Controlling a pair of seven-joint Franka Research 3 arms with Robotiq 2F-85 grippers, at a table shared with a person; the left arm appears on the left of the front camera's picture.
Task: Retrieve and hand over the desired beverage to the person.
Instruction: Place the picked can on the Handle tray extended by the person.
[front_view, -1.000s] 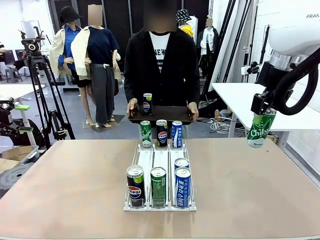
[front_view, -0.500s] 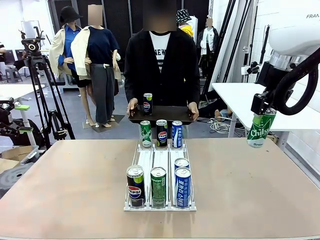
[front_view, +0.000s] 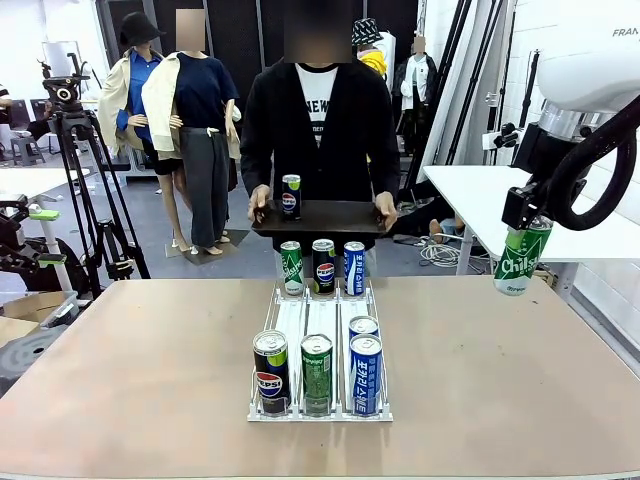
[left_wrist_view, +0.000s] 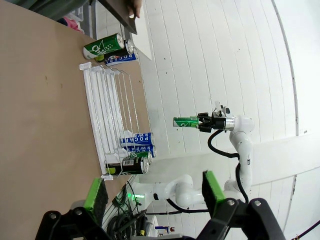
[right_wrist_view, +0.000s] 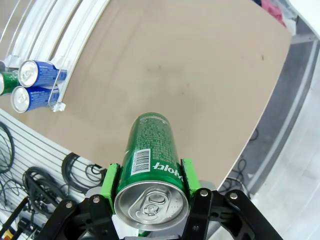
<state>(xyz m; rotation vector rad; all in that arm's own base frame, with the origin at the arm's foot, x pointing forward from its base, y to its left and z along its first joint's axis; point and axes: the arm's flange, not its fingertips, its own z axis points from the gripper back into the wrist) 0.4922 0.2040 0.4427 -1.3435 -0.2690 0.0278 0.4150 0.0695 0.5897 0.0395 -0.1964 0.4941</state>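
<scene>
Green Chilsung can gripped aloft, waiting for handover

Front view: the right gripper (front_view: 528, 222) is clamping a green Chilsung can (front_view: 520, 258) high off the table's right edge — clear of the white can rack (front_view: 320, 345) — while the person (front_view: 318, 130) is holding a black tray (front_view: 318, 216) bearing a Pepsi can (front_view: 290, 197). Left wrist view: the left gripper (left_wrist_view: 152, 192) is hanging wide, empty. Right wrist view: green pads (right_wrist_view: 109, 180) are squeezing the can's sides.

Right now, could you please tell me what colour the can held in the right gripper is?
Green with white lettering; the can shows best in the right wrist view, clamped in the right gripper.
</scene>
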